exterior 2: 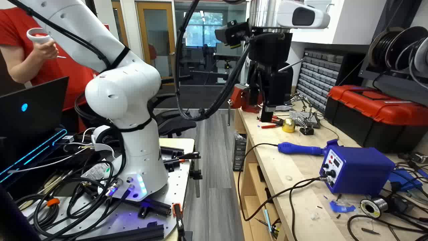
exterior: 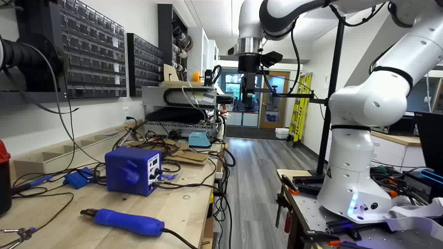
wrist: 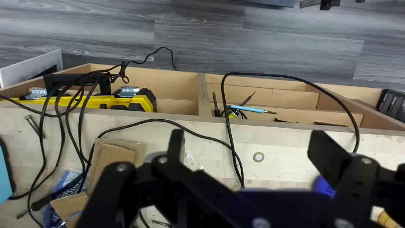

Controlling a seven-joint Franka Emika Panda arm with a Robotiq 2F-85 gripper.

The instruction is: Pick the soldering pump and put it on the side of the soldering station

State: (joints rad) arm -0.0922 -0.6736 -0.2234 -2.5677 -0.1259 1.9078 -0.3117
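The soldering pump (exterior: pixel 128 221) is a bright-blue handle with a dark tip and a black cord. It lies on the bench and shows in both exterior views (exterior 2: pixel 299 149). In the wrist view only its blue end (wrist: pixel 324 186) shows, partly behind the right finger. The soldering station (exterior: pixel 133 170) is a deep-blue box with a light knobbed panel; it also shows in an exterior view (exterior 2: pixel 359 170). In the wrist view the station cannot be made out behind the gripper body. My gripper (wrist: pixel 246 142) is open and empty, fingers down, above the bench near its edge.
A black cord (wrist: pixel 234 152) crosses the bench and loops past its edge over an open shelf (wrist: pixel 177 82). Cardboard (wrist: pixel 117 155) and more cables lie beside it. A red-lidded toolbox (exterior 2: pixel 378 117), solder spool (exterior 2: pixel 373 207) and teal box (exterior: pixel 199 139) stand on the bench.
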